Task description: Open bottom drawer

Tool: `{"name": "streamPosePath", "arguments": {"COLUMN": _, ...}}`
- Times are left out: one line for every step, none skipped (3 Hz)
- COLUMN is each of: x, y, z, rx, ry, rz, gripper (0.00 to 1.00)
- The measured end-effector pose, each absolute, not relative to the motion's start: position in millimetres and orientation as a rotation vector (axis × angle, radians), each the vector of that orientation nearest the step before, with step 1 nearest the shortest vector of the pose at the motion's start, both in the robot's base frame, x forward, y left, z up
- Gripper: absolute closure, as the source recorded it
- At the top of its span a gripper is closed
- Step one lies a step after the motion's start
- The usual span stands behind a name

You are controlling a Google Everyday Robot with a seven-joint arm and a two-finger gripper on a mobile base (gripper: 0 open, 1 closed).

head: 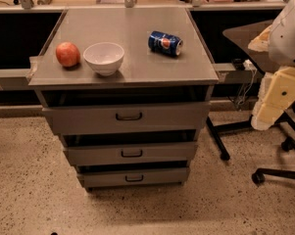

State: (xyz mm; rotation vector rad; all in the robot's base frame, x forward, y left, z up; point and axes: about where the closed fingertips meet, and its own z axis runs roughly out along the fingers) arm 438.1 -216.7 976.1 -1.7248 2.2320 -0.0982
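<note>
Speckled floor (34,199), bottom drawer (157,176) lowest, handle lying level. Gripper (273,104) hangs at the right edge, higher up; the drawer lies down-left of it. Its grip state: open.

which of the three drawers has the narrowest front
The bottom drawer, nearest the floor; the middle drawer and top drawer are wider, taller-fronted. The gripper is off at the right edge.

The robot's cream hand (270,109), by the right edge, is partly cut off, and the inside of the grey metal bottom drawer (135,178) is dark.
</note>
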Motion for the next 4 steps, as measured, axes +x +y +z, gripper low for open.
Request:
{"name": "streamPosePath", "arguments": {"x": 438.1, "y": -216.7, "z": 976.1, "rx": -1.725, "ry": 2.232, "rz": -0.098, "gripper": 0.0}}
{"name": "streamPosePath", "arguments": {"x": 444.5, "y": -218.4, "z": 937.0, "rx": -1.755, "ry": 2.221, "rz": -0.041, "gripper": 0.0}}
{"name": "streamPosePath", "arguments": {"x": 439.6, "y": -207.9, "z": 865.4, "rx": -1.805, "ry": 2.155, "rz": 0.092, "gripper": 0.0}}
{"name": "streamPosePath", "arguments": {"x": 410.9, "y": -185.0, "z": 745.9, "rx": -1.914, "ry": 2.113, "rz": 0.178, "gripper": 0.0}}
